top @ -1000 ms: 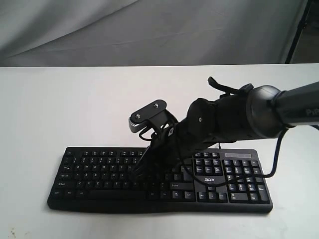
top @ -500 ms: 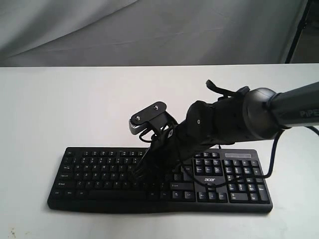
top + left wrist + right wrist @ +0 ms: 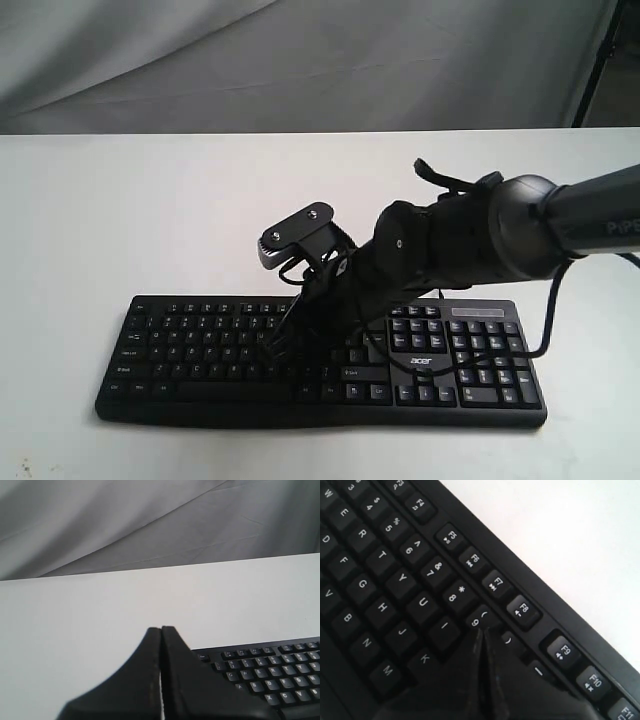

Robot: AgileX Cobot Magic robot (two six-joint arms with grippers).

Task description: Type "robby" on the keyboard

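The black keyboard (image 3: 200,340) lies near the table's front edge, with the white acer logo by its number pad. My right arm reaches across it from the right. My right gripper (image 3: 276,344) is shut and empty, pointing down at the middle letter keys. In the right wrist view the right gripper (image 3: 482,631) has its tip just below the 9 key (image 3: 477,618) and covers the key beneath; whether it is pressing I cannot tell. In the left wrist view my left gripper (image 3: 161,629) is shut and empty, near the Esc corner of the keyboard (image 3: 265,672).
The white table (image 3: 150,210) runs back to a grey cloth backdrop (image 3: 300,60). A black cable (image 3: 549,310) hangs from the right arm over the number pad side. The left arm does not show in the exterior view.
The right arm has shifted only slightly, its shut tip staying over the middle of the keyboard. The keyboard has not moved.
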